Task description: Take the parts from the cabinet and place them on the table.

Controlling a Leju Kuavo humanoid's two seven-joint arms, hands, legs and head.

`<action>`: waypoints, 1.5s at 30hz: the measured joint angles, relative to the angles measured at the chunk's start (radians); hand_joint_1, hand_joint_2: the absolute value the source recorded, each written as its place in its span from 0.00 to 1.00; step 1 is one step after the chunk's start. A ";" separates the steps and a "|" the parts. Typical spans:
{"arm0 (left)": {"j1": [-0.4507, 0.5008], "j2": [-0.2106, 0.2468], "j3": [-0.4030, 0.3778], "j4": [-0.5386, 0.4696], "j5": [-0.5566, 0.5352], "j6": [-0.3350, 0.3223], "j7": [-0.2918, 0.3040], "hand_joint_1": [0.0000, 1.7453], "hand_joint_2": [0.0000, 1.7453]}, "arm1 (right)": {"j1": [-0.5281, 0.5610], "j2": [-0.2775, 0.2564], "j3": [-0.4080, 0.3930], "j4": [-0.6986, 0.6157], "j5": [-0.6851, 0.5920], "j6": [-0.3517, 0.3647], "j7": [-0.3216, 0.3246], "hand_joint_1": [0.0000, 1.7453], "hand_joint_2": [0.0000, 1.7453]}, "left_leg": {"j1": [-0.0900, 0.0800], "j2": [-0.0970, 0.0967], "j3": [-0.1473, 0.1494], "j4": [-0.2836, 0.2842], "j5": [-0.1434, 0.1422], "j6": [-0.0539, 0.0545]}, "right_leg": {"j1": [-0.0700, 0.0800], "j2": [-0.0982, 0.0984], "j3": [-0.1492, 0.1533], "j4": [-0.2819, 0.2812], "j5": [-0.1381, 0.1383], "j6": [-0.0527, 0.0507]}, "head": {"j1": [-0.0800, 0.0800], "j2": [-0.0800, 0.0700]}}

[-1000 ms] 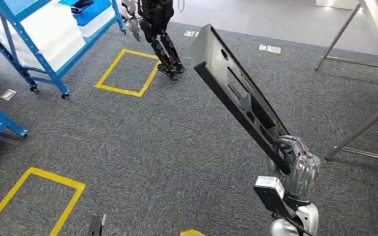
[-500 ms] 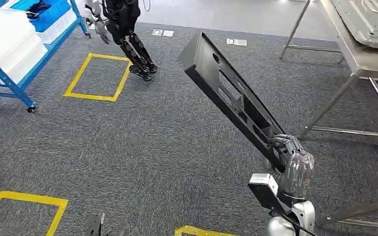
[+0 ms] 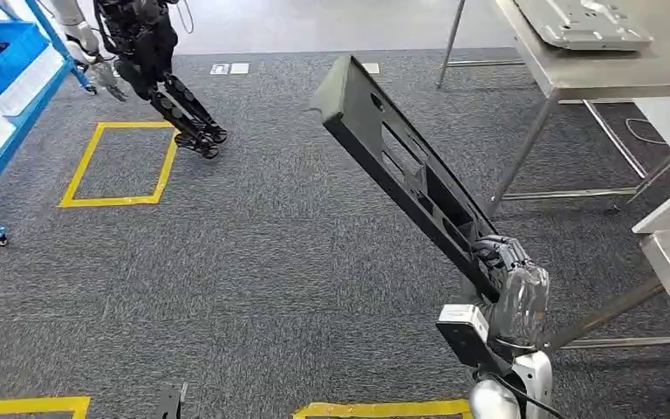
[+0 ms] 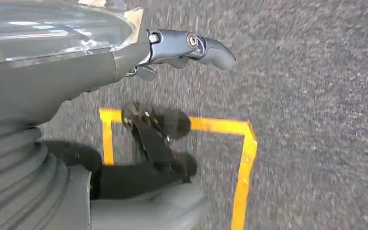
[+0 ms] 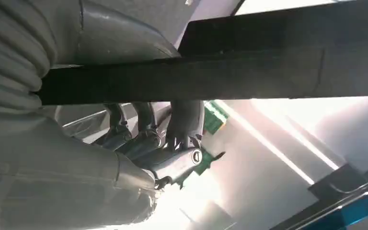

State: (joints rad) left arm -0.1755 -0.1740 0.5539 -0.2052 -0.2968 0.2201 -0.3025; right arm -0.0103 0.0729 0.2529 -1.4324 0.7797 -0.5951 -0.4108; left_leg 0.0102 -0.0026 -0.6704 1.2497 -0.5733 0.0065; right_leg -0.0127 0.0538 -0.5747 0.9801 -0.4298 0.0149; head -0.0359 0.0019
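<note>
1. Above the grey carpet floor point(image 3: 297, 262), in the head view, the right hand point(image 3: 510, 292) grips the near end of a long black plastic channel-shaped part with cut-out slots point(image 3: 401, 170); its fingers are clenched around that end. The part slants up and away from the hand, its far end in the air and well apart from the steel-topped table on thin metal legs point(image 3: 611, 78). A flat grey moulded panel point(image 3: 584, 22) lies on that table. Far from the table, across the carpet, stand a blue metal shelving rack on castors point(image 3: 4, 131), a yellow tape square point(image 3: 122, 161) and a second black-legged humanoid robot point(image 3: 153, 65) just beside that square.

2. Seen from the left wrist, the left hand point(image 4: 172, 48) hangs over the carpet with its dark fingers point(image 4: 211, 50) loosely extended and holding nothing. A yellow tape outline point(image 4: 242, 158) lies on the floor below it.

3. Seen from the right wrist, the right hand's fingers point(image 5: 182, 122) wrap around the edge of the black part point(image 5: 249, 69), which runs across the frame.
</note>
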 joint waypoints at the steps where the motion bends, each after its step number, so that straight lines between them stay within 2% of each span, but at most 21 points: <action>1: -0.001 0.000 0.000 0.000 -0.001 0.002 0.000 0.00 1.00 | 0.000 0.000 0.000 0.000 0.000 0.000 0.000 1.00 1.00 | 0.001 -0.006 0.039 -0.085 0.050 0.002 | -0.001 0.014 0.001 0.002 0.000 0.000 | -0.001 0.000; 2: -0.001 0.002 0.000 0.000 -0.001 0.003 -0.001 0.00 1.00 | 0.000 0.000 0.000 0.000 0.000 0.000 0.000 1.00 1.00 | 0.004 -0.024 0.082 -0.177 0.095 0.004 | -0.001 0.026 0.002 0.004 0.000 0.001 | 0.000 0.000; 3: -0.001 0.003 0.000 0.000 -0.001 0.003 -0.002 0.00 1.00 | 0.000 0.000 0.000 0.000 0.000 0.000 0.000 1.00 1.00 | 0.010 -0.087 0.107 -0.231 0.098 0.005 | 0.002 0.036 -0.002 0.006 0.000 0.002 | 0.001 0.000; 8: -0.005 -0.002 0.000 0.000 -0.001 0.004 -0.003 0.00 1.00 | 0.006 0.000 0.001 -0.001 0.000 -0.001 0.000 1.00 1.00 | 0.006 -0.037 0.108 -0.253 0.112 0.032 | -0.001 0.072 -0.030 0.009 0.005 0.029 | 0.002 0.000; 10: -0.007 0.000 0.000 0.000 -0.002 0.004 -0.003 0.00 1.00 | 0.004 0.000 0.002 -0.001 0.001 -0.001 -0.001 1.00 1.00 | 0.002 -0.015 0.109 -0.254 0.112 0.043 | 0.003 -0.015 -0.077 0.106 -0.044 0.023 | 0.009 0.000; 13: -0.005 0.000 0.000 0.000 -0.010 0.018 -0.012 0.00 1.00 | 0.007 0.000 0.002 -0.001 0.001 -0.001 -0.001 1.00 1.00 | -0.004 0.025 0.107 -0.253 0.111 0.045 | 0.001 -0.041 -0.186 0.335 -0.122 0.022 | 0.011 0.000; 14: -0.005 0.000 0.000 0.000 -0.010 0.019 -0.014 0.00 1.00 | 0.008 -0.001 0.002 -0.001 0.001 -0.001 -0.001 1.00 1.00 | -0.004 0.037 0.107 -0.253 0.110 0.045 | 0.000 -0.042 -0.186 0.334 -0.117 0.027 | 0.011 0.000; 16: -0.006 0.000 0.000 0.000 -0.010 0.014 -0.021 0.00 1.00 | 0.008 -0.001 0.002 -0.001 0.001 -0.001 -0.001 1.00 1.00 | -0.004 0.059 0.108 -0.253 0.109 0.044 | 0.000 -0.052 -0.112 0.201 -0.064 0.044 | 0.011 0.000; 17: -0.007 -0.001 0.000 0.000 -0.008 0.003 -0.024 0.00 1.00 | 0.007 -0.001 0.002 -0.001 0.001 -0.002 -0.001 1.00 1.00 | -0.004 0.069 0.111 -0.253 0.107 0.041 | 0.000 -0.072 -0.056 0.099 -0.032 0.049 | 0.011 0.000; 18: -0.007 -0.001 0.000 0.000 -0.003 -0.003 -0.027 0.00 1.00 | 0.006 -0.001 0.002 -0.001 0.001 -0.002 -0.002 1.00 1.00 | -0.008 0.075 0.115 -0.253 0.104 0.037 | 0.003 -0.128 -0.006 0.013 -0.015 0.045 | 0.013 0.000; 23: -0.009 -0.003 0.000 0.000 0.009 -0.017 -0.026 0.00 1.00 | 0.004 0.001 0.002 -0.002 0.002 -0.003 -0.005 1.00 1.00 | -0.010 0.119 0.122 -0.254 0.094 0.008 | 0.007 -0.079 0.000 -0.002 0.000 0.007 | 0.012 0.000; 26: -0.008 -0.001 0.000 0.000 0.017 -0.026 -0.019 0.00 1.00 | -0.001 0.006 0.005 -0.001 0.002 -0.002 -0.008 1.00 1.00 | 0.000 0.016 0.061 -0.104 0.000 -0.003 | 0.000 -0.051 0.000 -0.006 0.004 -0.008 | -0.003 0.000; 29: 0.000 -0.001 0.000 0.000 0.020 -0.047 -0.019 0.00 1.00 | -0.001 0.006 0.008 0.002 0.003 -0.001 -0.008 1.00 1.00 | 0.000 0.002 -0.028 0.059 -0.047 -0.007 | 0.003 -0.014 -0.002 -0.003 0.004 -0.008 | -0.004 0.000; 32: 0.000 0.000 0.000 0.000 0.021 -0.064 -0.018 0.00 1.00 | -0.001 0.006 0.008 0.003 0.003 -0.001 -0.008 1.00 1.00 | 0.001 -0.013 0.056 -0.129 0.077 0.001 | 0.002 0.022 0.001 0.000 0.005 -0.007 | -0.005 0.000; 33: 0.000 0.002 0.000 0.000 0.022 -0.066 -0.018 0.00 1.00 | -0.001 0.006 0.008 0.003 0.003 -0.001 -0.008 1.00 1.00 | 0.005 -0.055 0.100 -0.221 0.115 0.006 | 0.001 0.033 0.000 0.002 0.005 -0.006 | -0.005 0.000; 34: 0.001 0.004 0.000 0.000 0.022 -0.066 -0.018 0.00 1.00 | -0.002 0.006 0.008 0.003 0.003 -0.001 -0.008 1.00 1.00 | 0.010 -0.099 0.110 -0.245 0.101 0.007 | 0.011 0.041 -0.006 0.007 0.005 -0.003 | -0.003 0.000; 38: 0.000 0.003 0.001 0.000 0.026 -0.085 -0.027 0.00 1.00 | -0.004 0.007 0.008 0.003 0.004 0.000 -0.009 1.00 1.00 | 0.001 -0.052 0.111 -0.253 0.111 0.023 | 0.001 0.083 -0.024 0.001 0.016 0.021 | -0.004 0.000; 40: -0.003 0.002 0.002 0.000 0.027 -0.098 -0.040 0.00 1.00 | -0.008 0.006 0.008 0.003 0.005 0.000 -0.009 1.00 1.00 | 0.004 -0.026 0.114 -0.262 0.117 0.037 | 0.006 -0.009 -0.055 0.059 -0.017 0.018 | 0.003 0.000; 41: -0.002 0.002 0.002 0.000 0.026 -0.103 -0.045 0.00 1.00 | -0.011 0.006 0.008 0.003 0.006 0.000 -0.010 1.00 1.00 | 0.002 -0.011 0.114 -0.262 0.117 0.039 | 0.005 -0.029 -0.089 0.130 -0.050 0.014 | 0.006 0.000; 43: 0.000 0.002 0.002 0.000 0.026 -0.109 -0.051 0.00 1.00 | -0.009 0.006 0.009 0.003 0.006 0.000 -0.010 1.00 1.00 | 0.000 0.020 0.111 -0.261 0.115 0.041 | 0.001 -0.040 -0.172 0.303 -0.112 0.013 | 0.007 0.000; 45: 0.000 0.003 0.002 0.000 0.027 -0.114 -0.054 0.00 1.00 | -0.006 0.003 0.008 0.003 0.006 0.000 -0.010 1.00 1.00 | 0.000 0.046 0.111 -0.261 0.114 0.040 | -0.005 -0.044 -0.178 0.316 -0.104 0.028 | 0.009 0.000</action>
State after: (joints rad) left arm -0.1759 -0.1713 0.5558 -0.2052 -0.2697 0.1061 -0.3563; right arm -0.0165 0.0763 0.2609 -1.4290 0.7862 -0.5951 -0.4208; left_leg 0.0105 0.0431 -0.5590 0.9884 -0.4596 0.0464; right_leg -0.0172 0.0101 -0.7522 1.2959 -0.5335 0.0432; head -0.0271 0.0019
